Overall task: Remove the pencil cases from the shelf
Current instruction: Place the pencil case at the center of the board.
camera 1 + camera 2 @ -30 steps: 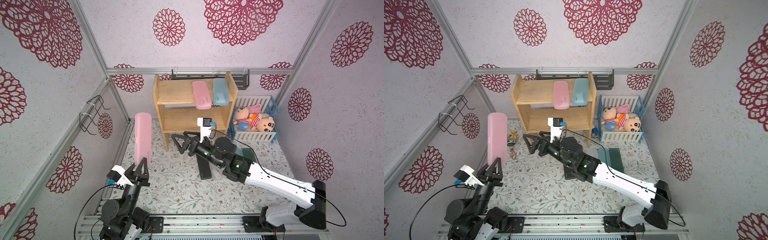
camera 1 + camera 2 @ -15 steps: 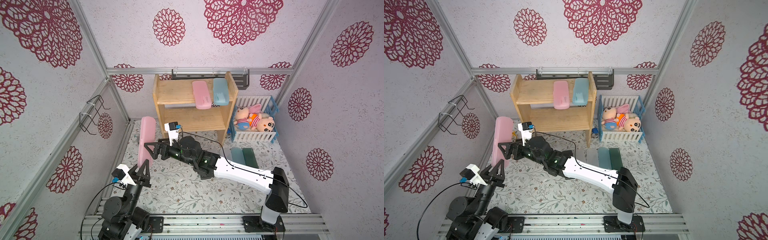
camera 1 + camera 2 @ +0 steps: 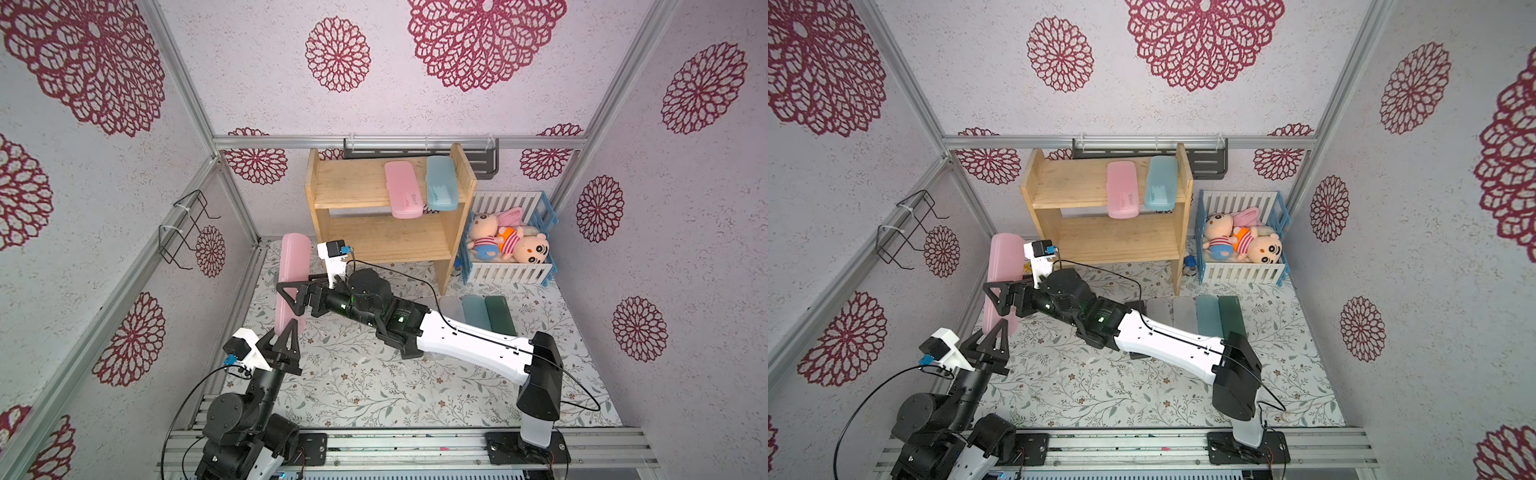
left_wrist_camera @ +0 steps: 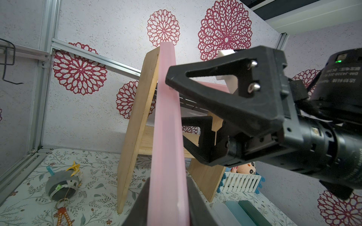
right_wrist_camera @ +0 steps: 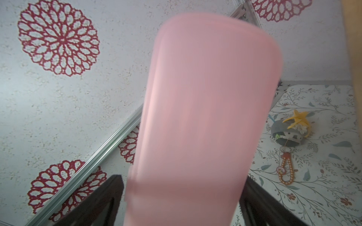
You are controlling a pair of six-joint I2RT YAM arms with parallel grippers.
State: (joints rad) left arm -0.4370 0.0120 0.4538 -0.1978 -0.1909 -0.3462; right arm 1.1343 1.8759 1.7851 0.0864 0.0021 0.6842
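Left gripper (image 3: 287, 332): clamped on the lower end of a pink pencil case (image 3: 293, 266), which stands upright off the wooden shelf (image 3: 353, 195), just beside it. Right gripper (image 3: 289, 298): jaws wide, straddling the case's middle, not closed on it.

Pink came to two: a pink case (image 3: 402, 195) on the top tier and a second pink case (image 3: 293, 266) upright at 10 o'clock from the centre of the mat (image 3: 374, 395). Light blue came to two: a light blue case (image 3: 441, 183) on the top tier and a second light blue case (image 3: 1208, 316) in the floor row at 2 o'clock. That row also held a frosted clear case (image 3: 1183, 311), a second clear case (image 3: 1158, 309) and one dark green case (image 3: 1231, 313), so seven showed plainly. There was one shelf (image 3: 353, 189) at 12 o'clock. One crate (image 3: 511, 272) at 1 o'clock held a doll (image 3: 484, 232) and a second doll (image 3: 532, 251). Also counted were one grey rack (image 3: 484, 166), one wire rack (image 3: 185, 230), one plush keychain (image 4: 62, 185), a left arm (image 3: 262, 390) and a right arm (image 3: 469, 343).
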